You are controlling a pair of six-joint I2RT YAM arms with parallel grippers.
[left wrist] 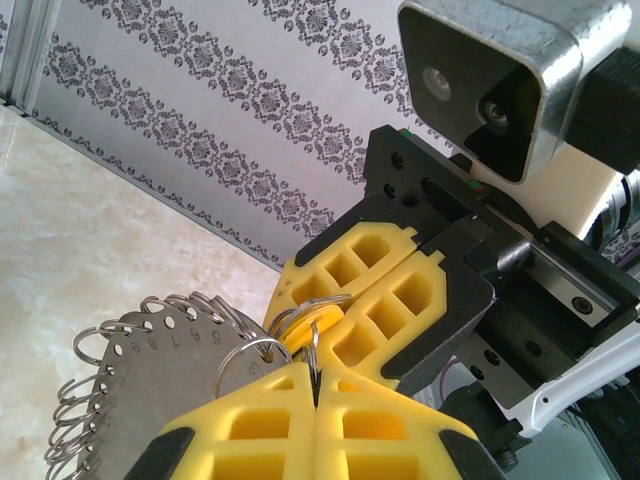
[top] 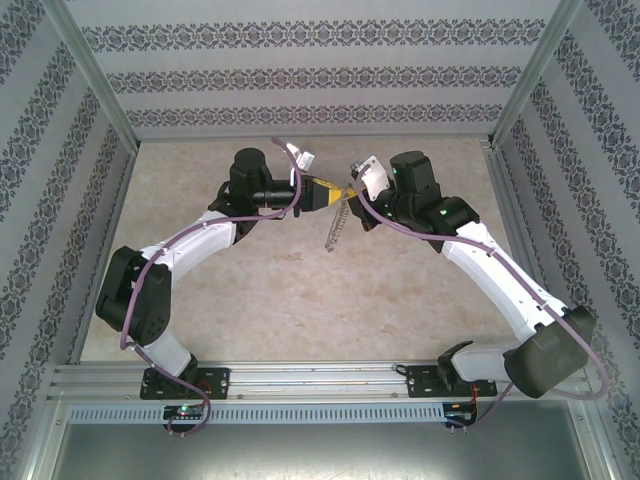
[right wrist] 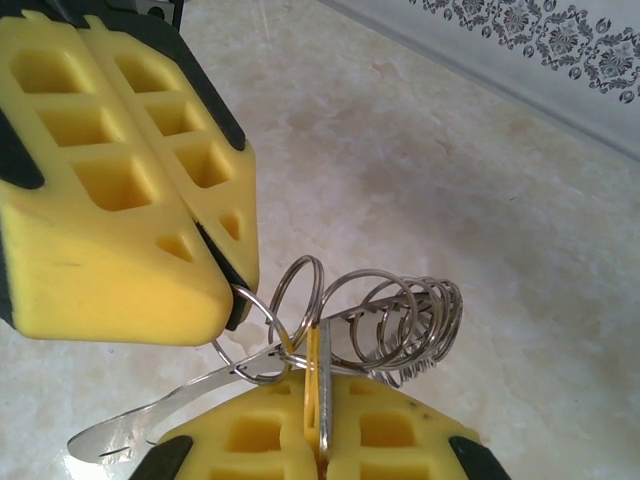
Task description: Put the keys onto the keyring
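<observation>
The keyring [left wrist: 150, 375] is a thin grey metal plate with numbered holes and several small split rings along its rim. It hangs in the air between the two arms [top: 335, 232]. My left gripper [left wrist: 315, 372] is shut on one of those small rings [left wrist: 248, 352]. Tip to tip with it, my right gripper [right wrist: 318, 375] is shut on the key [right wrist: 313, 350], whose orange-yellow head [left wrist: 322, 322] sits against the pinched ring. In the right wrist view the left gripper's fingers [right wrist: 130, 210] come in from the upper left and the keyring [right wrist: 405, 320] is seen edge-on.
Beige marble-look tabletop [top: 280, 290] lies below the raised grippers. Patterned walls [top: 300, 75] close off the back and both sides, with metal frame posts at the corners. The right arm's wrist camera housing [left wrist: 490, 80] looms close at the upper right of the left wrist view.
</observation>
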